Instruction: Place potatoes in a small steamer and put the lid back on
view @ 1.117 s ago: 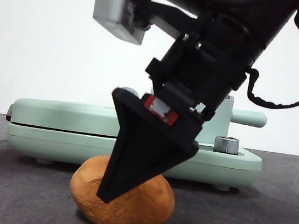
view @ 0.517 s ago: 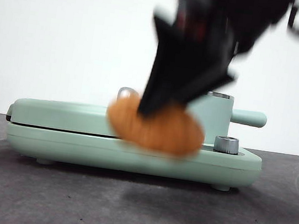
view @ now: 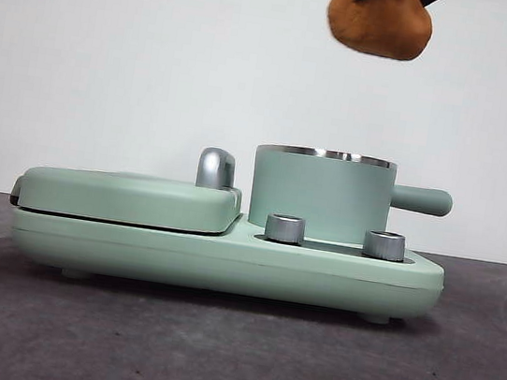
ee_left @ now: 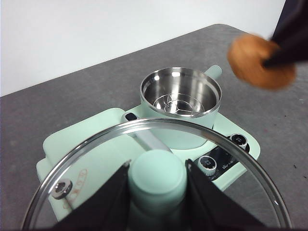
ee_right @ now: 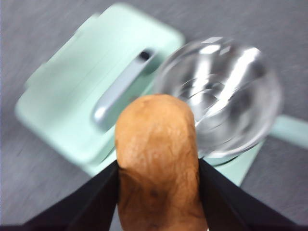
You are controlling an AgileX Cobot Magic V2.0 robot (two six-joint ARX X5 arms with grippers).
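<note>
We start with the potato [view: 379,20]: it hangs high in the air, well above the small steamer [view: 321,194] and a little toward its handle side, not yet over the middle of the open mouth. In the right wrist view the potato [ee_right: 158,159] fills the space between the two black jaws, which press against its flanks, so we read the right gripper [ee_right: 159,192] as pinching it firmly, spread about as wide as the potato itself. Only the black tips show at the top of the front view.

The steamer stands open on its mint-green base [view: 225,257] beside the flat griddle cover [view: 130,196], its shiny inside bare in the left wrist view [ee_left: 181,98]. So we judge the step in hand to be carrying the potato to the pot; nothing is in it yet.

The next move, as we see it, calls for centring the potato over the steel rim and lowering it straight down before letting go. It looks clearly narrower than the opening, but a skewed descent could catch on the rim.

The lid [ee_left: 159,178] is held aloft, well apart from the pot, by the left gripper [ee_left: 157,192], whose jaws clamp the green knob on both sides. It waits there; the lid goes on only once the potato sits inside. The tabletop [view: 230,357] below is dark grey.
</note>
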